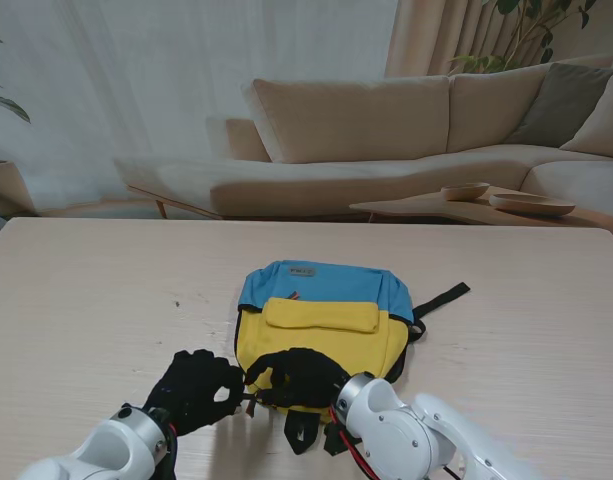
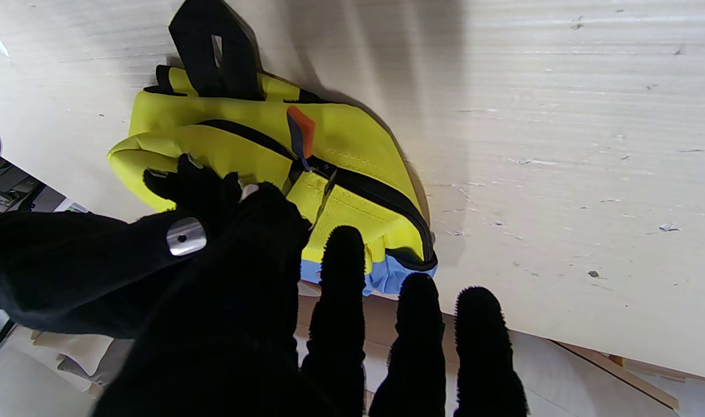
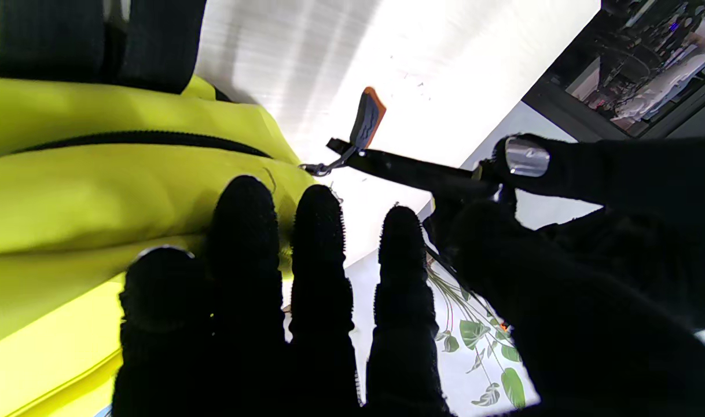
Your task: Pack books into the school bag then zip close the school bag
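Soft yellow-blue school bag (image 1: pixel 321 325) mid-desk (image 1: pixel 106 310) — bare wood around; left hand (image 1: pixel 194 388) pinches its zipper strip, right hand (image 1: pixel 298 376) closes at its near edge.

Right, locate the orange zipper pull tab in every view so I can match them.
Stand view: too small to make out; it would sit where the two hands meet at the school bag's near edge.
Left wrist view: orange zipper pull tab standing on the black zipper.
Right wrist view: tab off the yellow edge.
Shared landmark: yellow bag fabric.

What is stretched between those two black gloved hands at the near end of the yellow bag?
In the right wrist view, a black zipper strip with an orange-tipped pull tab spans from the yellow and blue school bag to the left hand.
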Controlling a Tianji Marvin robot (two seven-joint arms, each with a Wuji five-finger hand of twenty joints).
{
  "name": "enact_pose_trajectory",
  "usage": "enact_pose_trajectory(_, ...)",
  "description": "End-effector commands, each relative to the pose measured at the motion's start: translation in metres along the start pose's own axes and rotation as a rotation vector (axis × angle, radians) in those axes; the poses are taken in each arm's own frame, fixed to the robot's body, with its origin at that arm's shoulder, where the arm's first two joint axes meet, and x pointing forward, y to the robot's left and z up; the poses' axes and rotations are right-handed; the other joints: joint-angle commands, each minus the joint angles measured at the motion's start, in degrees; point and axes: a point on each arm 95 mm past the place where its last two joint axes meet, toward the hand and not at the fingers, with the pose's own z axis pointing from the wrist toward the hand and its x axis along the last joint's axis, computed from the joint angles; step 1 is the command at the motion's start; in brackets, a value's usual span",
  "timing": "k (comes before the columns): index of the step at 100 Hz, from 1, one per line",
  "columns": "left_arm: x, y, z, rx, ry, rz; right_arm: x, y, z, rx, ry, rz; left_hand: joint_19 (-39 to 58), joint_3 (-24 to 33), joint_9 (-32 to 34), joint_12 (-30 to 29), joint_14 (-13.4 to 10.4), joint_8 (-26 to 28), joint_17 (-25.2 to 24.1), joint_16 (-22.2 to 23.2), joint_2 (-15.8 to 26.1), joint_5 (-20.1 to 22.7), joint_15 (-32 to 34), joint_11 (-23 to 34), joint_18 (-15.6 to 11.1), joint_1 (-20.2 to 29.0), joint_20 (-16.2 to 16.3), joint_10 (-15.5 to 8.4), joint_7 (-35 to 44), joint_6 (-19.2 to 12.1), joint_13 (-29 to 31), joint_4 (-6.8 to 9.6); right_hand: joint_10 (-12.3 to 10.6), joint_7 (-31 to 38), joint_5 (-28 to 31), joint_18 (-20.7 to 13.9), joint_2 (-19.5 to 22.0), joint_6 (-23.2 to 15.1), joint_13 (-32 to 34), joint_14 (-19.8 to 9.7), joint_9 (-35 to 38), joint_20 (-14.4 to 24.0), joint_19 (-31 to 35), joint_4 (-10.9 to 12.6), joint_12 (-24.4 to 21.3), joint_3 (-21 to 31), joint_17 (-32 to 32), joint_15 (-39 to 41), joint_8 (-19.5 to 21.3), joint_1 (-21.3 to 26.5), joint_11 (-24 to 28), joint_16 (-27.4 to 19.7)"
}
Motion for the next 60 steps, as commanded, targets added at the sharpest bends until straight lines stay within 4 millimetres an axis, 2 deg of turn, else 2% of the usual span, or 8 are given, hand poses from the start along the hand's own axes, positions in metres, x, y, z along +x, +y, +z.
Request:
enact_pose_trajectory(1,0.003,0.001,-0.002,-0.012,0.006,-0.01,0.004,-0.011,0.0,0.041,0.014,0.006,2.7,-0.8,1.4,1.0,0.9,1.7,-1.2,1.0,1.9,2.6,2.0,0.9,1.4,3.1,0.3,-0.8,2.9,-1.7,1.0,1.76,1.2,1.1,2.7,-0.5,-1.6,-3.2,3.5,0.9,2.2,0.1,5.3,0.9,1.4,1.8,1.9,2.4,1.1,2.3,2.0,0.8)
enact_pose_trajectory(6,0.003,0.0,-0.002,-0.011,0.007,-0.012,0.005,-0.012,0.0,0.048,0.017,0.005,2.7,-0.8,1.2,1.0,0.9,1.7,-1.2,1.1,1.8,2.6,2.1,0.8,1.3,3.1,0.3,-0.8,2.9,-1.6,1.0,1.76,1.2,1.6,3.8,-0.6,-2.6,-4.2,4.3,1.0,3.3,-0.3,6.0,-0.7,2.2,2.2,2.6,4.3,0.2,3.0,2.9,0.9)
enact_pose_trajectory(30,0.004,0.0,-0.001,-0.01,0.014,-0.021,0.012,-0.019,0.005,0.077,0.029,0.005,3.0,-0.8,1.2,1.0,0.9,1.5,-1.1,1.2,1.8,2.7,2.3,0.7,1.4,3.1,0.4,-0.8,2.8,-1.7,1.0,1.75,1.1,4.7,5.7,-0.8,-5.1,-7.0,6.7,0.9,6.2,-1.1,7.9,-3.4,3.5,3.1,5.1,9.8,-2.8,6.7,6.1,1.7)
enact_pose_trajectory(40,0.003,0.0,0.001,-0.004,0.015,-0.025,0.013,-0.021,0.006,0.092,0.037,0.005,3.0,-0.8,1.3,1.1,0.9,1.5,-1.1,1.2,1.8,2.7,2.3,0.7,1.4,3.1,0.4,-0.8,2.9,-1.8,1.0,1.73,0.9,16.6,8.0,-0.6,-9.2,-6.4,7.0,0.6,6.6,-1.7,8.2,-6.3,3.4,3.5,5.1,10.2,-7.5,8.7,6.4,1.3)
enact_pose_trajectory(48,0.001,0.0,0.003,0.007,0.02,-0.038,0.014,-0.023,0.007,0.099,0.037,0.002,3.0,-0.9,1.1,0.9,0.8,1.0,-1.2,1.1,1.8,2.6,2.2,0.6,1.4,3.0,0.4,-1.0,2.5,-2.2,0.9,1.68,0.9,24.3,14.6,-0.6,-11.2,-3.2,7.2,0.4,6.8,-1.7,8.2,-7.0,3.6,3.6,5.1,10.2,-3.8,8.6,6.4,1.2)
enact_pose_trajectory(54,0.0,0.0,0.003,0.017,0.023,-0.054,0.013,-0.024,0.007,0.1,0.035,0.0,2.6,-1.1,0.4,-0.5,0.8,-1.0,-1.3,0.8,1.8,2.0,1.7,-0.2,1.5,2.9,0.1,-1.0,1.0,-2.7,0.7,1.69,0.4,27.4,17.8,-0.2,-11.6,-3.4,7.5,0.4,7.3,-1.7,8.1,-7.8,4.5,3.8,5.0,9.9,2.0,7.9,6.6,1.0)
enact_pose_trajectory(57,-0.002,0.0,0.003,0.019,0.025,-0.06,0.012,-0.024,0.006,0.099,0.034,-0.001,1.5,-1.4,-0.9,-3.3,0.4,-2.9,-1.2,-0.1,1.8,0.8,0.7,-0.1,1.4,2.4,-0.6,-1.1,-0.1,-2.8,0.3,1.87,0.4,28.2,18.7,-0.1,-11.5,-3.7,7.7,0.5,7.5,-1.7,8.0,-8.0,5.0,3.7,5.0,9.9,4.4,7.8,6.7,0.9)
enact_pose_trajectory(60,-0.004,0.0,0.003,0.023,0.028,-0.065,0.012,-0.024,0.006,0.097,0.034,-0.001,-0.5,-1.9,-3.3,-10.3,0.0,-5.5,-1.2,-1.2,1.8,-1.0,-0.6,0.7,1.2,1.5,-1.5,-1.4,-2.7,-3.0,-0.3,2.09,0.3,28.9,19.0,-0.1,-11.3,-3.7,7.7,0.5,7.5,-1.6,8.0,-8.1,5.2,3.6,5.0,9.9,6.1,7.8,6.7,0.9)
